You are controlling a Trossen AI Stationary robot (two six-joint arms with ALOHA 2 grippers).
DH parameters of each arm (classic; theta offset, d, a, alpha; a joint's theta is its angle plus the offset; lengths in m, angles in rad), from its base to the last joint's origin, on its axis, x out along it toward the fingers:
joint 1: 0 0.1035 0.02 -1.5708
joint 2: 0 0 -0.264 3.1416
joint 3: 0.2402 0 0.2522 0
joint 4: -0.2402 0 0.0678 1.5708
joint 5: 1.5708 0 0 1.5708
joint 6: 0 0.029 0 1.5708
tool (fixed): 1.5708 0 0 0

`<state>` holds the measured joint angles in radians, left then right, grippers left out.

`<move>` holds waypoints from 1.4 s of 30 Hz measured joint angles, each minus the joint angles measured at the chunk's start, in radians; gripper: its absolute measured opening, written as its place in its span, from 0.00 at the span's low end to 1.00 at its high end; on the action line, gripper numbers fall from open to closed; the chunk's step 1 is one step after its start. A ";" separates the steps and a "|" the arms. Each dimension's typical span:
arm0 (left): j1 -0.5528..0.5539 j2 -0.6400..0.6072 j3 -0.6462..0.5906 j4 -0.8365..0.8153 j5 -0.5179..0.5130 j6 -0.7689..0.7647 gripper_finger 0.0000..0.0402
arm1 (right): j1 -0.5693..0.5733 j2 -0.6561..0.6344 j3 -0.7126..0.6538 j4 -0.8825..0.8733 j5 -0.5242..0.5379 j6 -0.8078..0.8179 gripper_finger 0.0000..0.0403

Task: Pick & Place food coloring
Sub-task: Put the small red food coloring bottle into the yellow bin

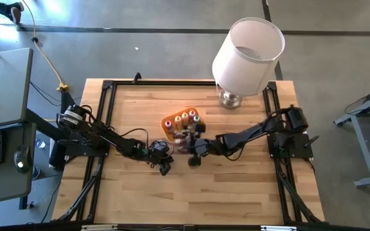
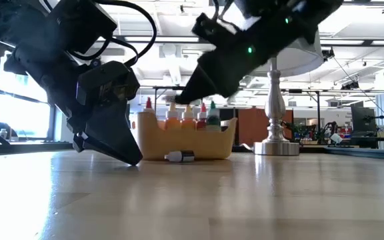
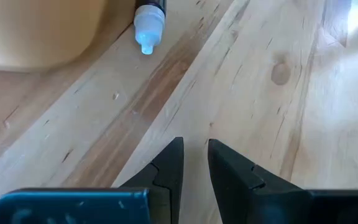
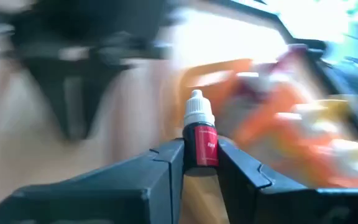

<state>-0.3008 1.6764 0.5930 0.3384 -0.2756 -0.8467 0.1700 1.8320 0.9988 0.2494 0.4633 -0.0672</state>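
We see the right gripper point(image 4: 194, 163) pinching a small red food coloring vial point(image 4: 200, 142) with a white dropper tip, held upright between its two fingers just on the near side of the orange plastic tray point(image 1: 169, 130) at the table's middle. In that tray stand five bottles point(image 2: 189, 117), two red, one orange, one yellow-orange and one green, their tips rising above the tray's rim in the low view. One more vial point(image 2: 179, 157), dark-bodied with a pale tip, lies on its side on the wooden table point(image 1: 236, 186), touching or just beside the tray's near wall; the left wrist view shows it point(image 3: 149, 23) alone on the bare planks.

The left gripper point(image 3: 195, 165) rests low over the table just left of the tray, its fingers nearly together with a narrow gap and nothing between them. It sits near the right gripper, so the two arms crowd the tray's near side.

At the far right of the table a lamp point(image 1: 246, 51) with a white shade stands on a metal base, well apart from the tray.
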 joint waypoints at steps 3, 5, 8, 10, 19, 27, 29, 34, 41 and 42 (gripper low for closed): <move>0.000 0.000 0.000 0.000 -0.004 0.000 0.18 | -0.037 -0.032 0.003 -0.040 0.029 0.034 0.19; 0.000 0.000 0.000 0.002 -0.007 0.001 0.18 | -0.067 -0.029 0.002 -0.075 -0.001 0.042 0.20; 0.000 0.000 0.000 0.002 -0.008 0.003 0.18 | -0.106 -0.019 0.000 -0.102 -0.081 0.045 0.21; 0.000 0.000 0.000 0.002 -0.009 0.003 0.18 | -0.127 -0.018 0.000 -0.121 -0.104 0.045 0.21; 0.000 0.001 0.000 0.002 -0.016 0.003 0.18 | -0.154 -0.013 0.001 -0.159 -0.163 -0.038 0.26; 0.000 0.001 0.000 0.001 -0.024 0.003 0.18 | -0.089 -0.013 0.001 -0.139 -0.242 -0.047 0.36; 0.000 0.001 0.000 0.000 -0.039 0.004 0.18 | -0.064 -0.013 0.001 -0.120 -0.288 -0.032 0.36; 0.000 0.001 0.000 0.001 -0.138 0.004 0.18 | -0.009 -0.005 0.001 -0.110 -0.222 -0.027 0.35; 0.000 0.001 0.001 0.002 -0.155 0.003 0.18 | 0.029 0.090 0.002 -0.065 -0.074 -0.020 0.34; 0.000 0.001 0.001 0.004 -0.160 0.003 0.18 | 0.030 0.104 0.002 -0.044 -0.046 -0.016 0.34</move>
<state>-0.3004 1.6773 0.5936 0.3421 -0.4358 -0.8439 0.2000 1.9355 1.0004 0.2055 0.4169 -0.0830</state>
